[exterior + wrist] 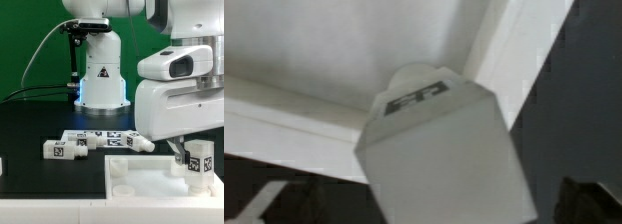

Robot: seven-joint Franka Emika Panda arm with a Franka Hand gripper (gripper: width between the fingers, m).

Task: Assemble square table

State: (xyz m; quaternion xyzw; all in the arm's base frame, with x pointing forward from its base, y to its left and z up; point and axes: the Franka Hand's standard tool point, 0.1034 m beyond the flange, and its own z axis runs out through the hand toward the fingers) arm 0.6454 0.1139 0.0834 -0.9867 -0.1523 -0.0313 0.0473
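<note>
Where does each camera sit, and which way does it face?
Exterior view: off the arm, facing the robot base across the black table; the base and the white arm show.
Wrist view: on the wrist, looking down close on the upright leg at the table top corner; the gripper's fingers show at the bottom corners.
Shared: the upright leg and the table top.

We find the square top (140, 190) lying at the front of the surface (30, 120), toward the exterior view's right. One leg (200, 160) stands upright on the top, near its front right corner. The other legs (60, 149) lie in a row just behind the top's far edge, toward the left. The robot base (100, 75) stands behind them.
</note>
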